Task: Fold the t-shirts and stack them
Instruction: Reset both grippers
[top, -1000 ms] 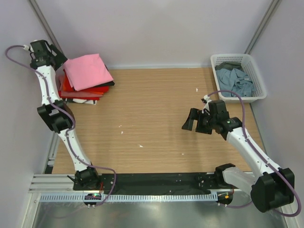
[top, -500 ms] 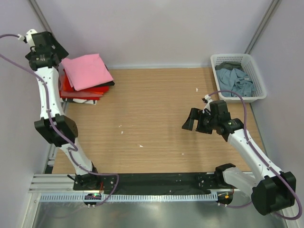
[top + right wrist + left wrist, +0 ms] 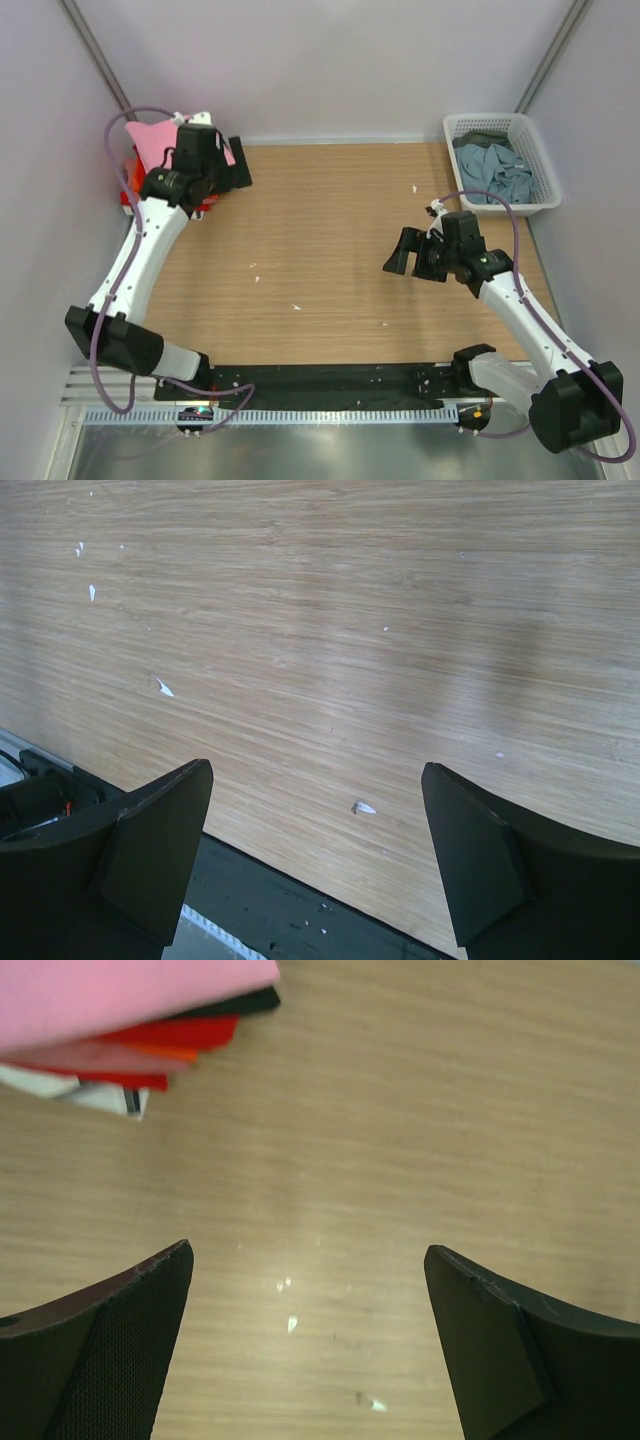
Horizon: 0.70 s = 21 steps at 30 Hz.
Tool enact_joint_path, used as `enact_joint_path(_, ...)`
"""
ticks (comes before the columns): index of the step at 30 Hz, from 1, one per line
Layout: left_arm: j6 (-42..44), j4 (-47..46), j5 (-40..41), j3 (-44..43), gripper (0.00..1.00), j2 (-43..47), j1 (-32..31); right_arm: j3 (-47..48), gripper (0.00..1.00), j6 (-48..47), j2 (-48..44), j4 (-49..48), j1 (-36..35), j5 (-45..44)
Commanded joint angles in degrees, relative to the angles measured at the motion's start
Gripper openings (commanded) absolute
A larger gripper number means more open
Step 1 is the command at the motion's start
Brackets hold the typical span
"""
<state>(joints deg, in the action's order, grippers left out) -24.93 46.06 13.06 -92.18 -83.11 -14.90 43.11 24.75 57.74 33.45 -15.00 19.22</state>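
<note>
Top external shows limp, light grey-blue cloth t-shirts (image 3: 495, 172) heaped in the white plastic lattice basket (image 3: 484, 119) far right; the folded pink-topped stack (image 3: 150, 142) sits far left. My left tool (image 3: 308, 1250) and right tool (image 3: 315, 767) hang released and empty. I'd pinch a raised fold.

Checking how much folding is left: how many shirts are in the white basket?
2. A grey-blue shirt fills most of the basket, and a dark olive shirt lies crumpled at its far end. More may be hidden underneath them.
</note>
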Motion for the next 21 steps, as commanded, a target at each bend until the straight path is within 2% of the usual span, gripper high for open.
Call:
enact_joint_path(1,-0.99,0.17,-4.35,9.1,0.98,6.81,-0.84,0.57,0.92,0.12,-1.4,-1.2,-0.29,-0.24)
enact_joint_path(2,-1.52,0.08,-4.88,14.95,0.98,10.22,-1.01,0.57,0.92,0.21,-1.75,-1.2,-0.29,-0.41)
enact_joint_path(7,-2.93,0.61,-8.22,30.18,0.97,20.07,-1.1,0.13,0.92,0.65,-3.15,-1.72,-0.29,-1.56)
enact_joint_path(11,-2.85,1.05,-9.63,37.49,0.98,26.76,-1.19,0.48,0.92,0.56,-2.1,-1.37,-0.29,-2.96)
enact_joint_path(15,-2.41,0.78,-10.5,39.01,0.98,31.68,-2.24,0.83,0.92,0.73,-1.05,-0.76,-0.2,-4.28)
enact_joint_path(21,-2.14,-1.59,-12.71,40.15,0.97,33.01,-2.16,1.36,0.92,1.17,-1.66,0.12,-0.29,-9.02)
